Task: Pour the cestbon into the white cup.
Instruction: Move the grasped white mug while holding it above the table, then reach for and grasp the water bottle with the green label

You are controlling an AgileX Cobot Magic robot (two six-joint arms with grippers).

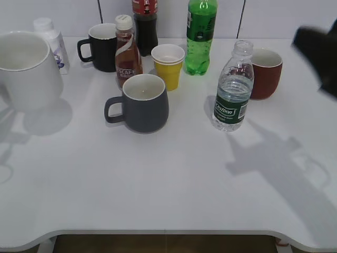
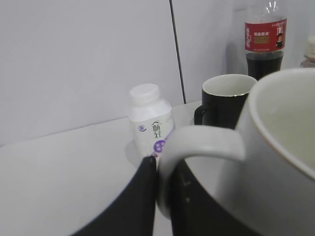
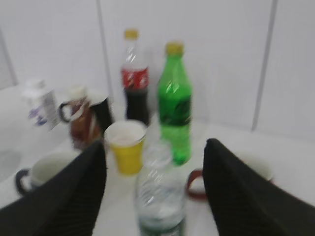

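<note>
The cestbon (image 1: 233,89), a clear uncapped bottle with a dark green label, stands upright right of the table's middle. In the right wrist view it (image 3: 160,196) is blurred, just ahead of and between the jaws of my open right gripper (image 3: 156,145), untouched. In the exterior view that gripper (image 1: 318,52) is a dark blur at the right edge, beyond the bottle. The white cup (image 1: 23,68) is at the far left. In the left wrist view my left gripper (image 2: 162,167) is shut on the handle of the cup (image 2: 280,147). The left gripper is outside the exterior view.
A grey mug (image 1: 143,103), a yellow paper cup (image 1: 168,66), a green soda bottle (image 1: 200,37) and a red-brown mug (image 1: 266,73) stand near the cestbon. A black mug (image 1: 102,47), a coffee bottle (image 1: 126,52), a cola bottle (image 1: 145,26) and a small white bottle (image 1: 52,42) stand behind.
</note>
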